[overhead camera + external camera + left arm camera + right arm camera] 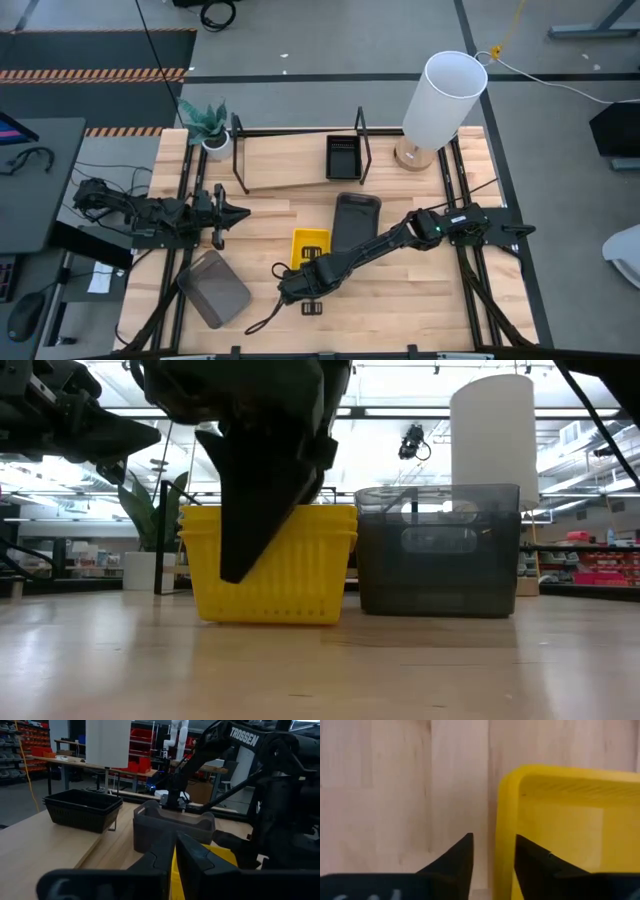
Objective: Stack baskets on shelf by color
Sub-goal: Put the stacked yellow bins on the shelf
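From above, I saw my right gripper [300, 283] reaching low over the table [400, 290] at the near edge of the yellow basket [311, 243], and a dark grey basket [355, 220] sat just beside that one. A black basket [343, 157] sat on the shelf [290, 160] between the wire frames, and another grey basket [213, 288] lay tilted near the front left. My left gripper [238, 211] waited by the left side. From table height, the yellow basket [268, 562] and grey basket [438, 550] stood side by side. From my left wrist, the fingers [200, 860] were closed on nothing. From my right wrist, the two fingers [532, 860] stood apart on each side of the yellow wall [560, 825], not yet squeezing it.
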`<state>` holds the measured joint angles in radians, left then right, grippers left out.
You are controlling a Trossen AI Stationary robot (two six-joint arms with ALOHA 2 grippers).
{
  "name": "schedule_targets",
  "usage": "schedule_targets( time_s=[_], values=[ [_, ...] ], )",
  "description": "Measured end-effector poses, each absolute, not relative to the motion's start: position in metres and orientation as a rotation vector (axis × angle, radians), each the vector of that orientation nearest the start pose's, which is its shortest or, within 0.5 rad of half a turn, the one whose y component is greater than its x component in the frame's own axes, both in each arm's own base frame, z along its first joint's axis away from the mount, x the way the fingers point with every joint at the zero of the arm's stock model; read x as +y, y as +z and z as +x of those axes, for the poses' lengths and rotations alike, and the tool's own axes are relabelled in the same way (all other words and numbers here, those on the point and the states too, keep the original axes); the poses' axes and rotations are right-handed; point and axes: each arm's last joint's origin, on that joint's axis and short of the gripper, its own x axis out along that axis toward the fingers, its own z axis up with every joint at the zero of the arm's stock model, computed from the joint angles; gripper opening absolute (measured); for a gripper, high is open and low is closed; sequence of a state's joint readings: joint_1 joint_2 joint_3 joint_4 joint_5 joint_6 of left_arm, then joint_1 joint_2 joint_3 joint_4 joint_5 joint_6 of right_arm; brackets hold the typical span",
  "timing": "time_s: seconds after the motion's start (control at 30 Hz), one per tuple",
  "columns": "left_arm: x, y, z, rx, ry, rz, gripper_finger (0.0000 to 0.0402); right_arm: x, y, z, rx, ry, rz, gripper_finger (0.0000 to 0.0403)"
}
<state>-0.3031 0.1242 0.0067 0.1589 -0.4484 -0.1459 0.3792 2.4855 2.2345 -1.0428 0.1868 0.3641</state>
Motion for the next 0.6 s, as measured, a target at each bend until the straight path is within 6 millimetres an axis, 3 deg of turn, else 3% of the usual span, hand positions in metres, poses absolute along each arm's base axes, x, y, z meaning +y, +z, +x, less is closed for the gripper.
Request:
schedule_targets(
  time_s=[0.27,0.6],
  values=[
    [-0.019,0.171,0.101,-0.049,0.142,-0.161,0.0036,0.181,0.170,0.473,1.275,-0.021,-0.001,0.0017],
    [-0.019,0.171,0.101,-0.049,0.142,-0.161,0.0028,0.182,0.198,0.473,1.255,-0.007,-0.028,0.0013]
  ],
)
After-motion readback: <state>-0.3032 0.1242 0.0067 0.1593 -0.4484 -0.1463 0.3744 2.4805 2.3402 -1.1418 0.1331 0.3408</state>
